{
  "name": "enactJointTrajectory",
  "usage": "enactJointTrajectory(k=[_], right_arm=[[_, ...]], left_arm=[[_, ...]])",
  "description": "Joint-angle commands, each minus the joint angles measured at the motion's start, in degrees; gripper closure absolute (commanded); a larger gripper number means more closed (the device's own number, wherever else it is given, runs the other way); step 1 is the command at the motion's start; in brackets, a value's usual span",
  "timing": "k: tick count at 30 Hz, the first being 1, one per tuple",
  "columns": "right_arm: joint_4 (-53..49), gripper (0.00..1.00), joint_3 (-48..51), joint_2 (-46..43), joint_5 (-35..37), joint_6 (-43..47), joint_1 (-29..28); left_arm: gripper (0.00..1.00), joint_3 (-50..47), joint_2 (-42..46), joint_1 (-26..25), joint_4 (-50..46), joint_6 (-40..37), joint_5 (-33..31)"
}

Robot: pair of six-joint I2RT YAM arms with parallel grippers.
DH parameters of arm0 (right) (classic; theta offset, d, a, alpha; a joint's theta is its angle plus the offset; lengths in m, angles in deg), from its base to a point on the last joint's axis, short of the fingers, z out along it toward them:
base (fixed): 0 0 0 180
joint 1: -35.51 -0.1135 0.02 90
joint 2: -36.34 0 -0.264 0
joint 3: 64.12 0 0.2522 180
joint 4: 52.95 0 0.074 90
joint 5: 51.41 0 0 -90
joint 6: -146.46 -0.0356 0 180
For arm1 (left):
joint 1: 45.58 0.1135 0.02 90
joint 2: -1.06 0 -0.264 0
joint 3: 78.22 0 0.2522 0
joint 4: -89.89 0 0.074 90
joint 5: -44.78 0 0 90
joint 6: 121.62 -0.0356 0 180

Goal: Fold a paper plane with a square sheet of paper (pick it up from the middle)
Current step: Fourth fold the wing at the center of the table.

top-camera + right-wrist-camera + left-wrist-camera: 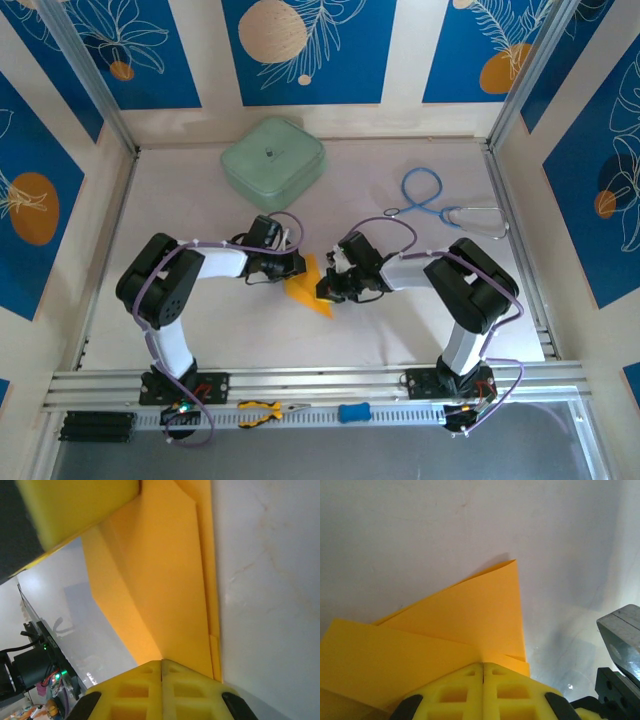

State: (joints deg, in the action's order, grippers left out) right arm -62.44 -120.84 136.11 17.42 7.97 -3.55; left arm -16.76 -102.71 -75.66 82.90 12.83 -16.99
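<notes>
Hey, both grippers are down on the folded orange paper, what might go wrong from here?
1. The shut left gripper and right gripper bear on the paper. On the smooth table it may slide and skew the crease.
2. Its top flap looks slightly lifted, so it may spring open once released.
3. The grippers sit very close together, so they might bump.

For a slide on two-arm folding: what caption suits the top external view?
Mid-table, the left hand and right hand press down on the partly folded orange paper, mint-green case behind.
</notes>
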Motion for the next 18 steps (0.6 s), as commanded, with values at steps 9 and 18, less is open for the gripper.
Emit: enactJointTrajectory(k=[9,18], right_arm=[[-6.2,0.94,-9.7,6.2,1.3,0.6,-1.0],[-7.8,0.93,-3.5,2.6,2.7,1.8,-1.2]], left_arm=[[1.00,-1.7,-2.5,1.4,-1.4,-2.0,-0.8],[1.00,-2.0,-2.6,1.9,-1.4,-1.9,-1.2]])
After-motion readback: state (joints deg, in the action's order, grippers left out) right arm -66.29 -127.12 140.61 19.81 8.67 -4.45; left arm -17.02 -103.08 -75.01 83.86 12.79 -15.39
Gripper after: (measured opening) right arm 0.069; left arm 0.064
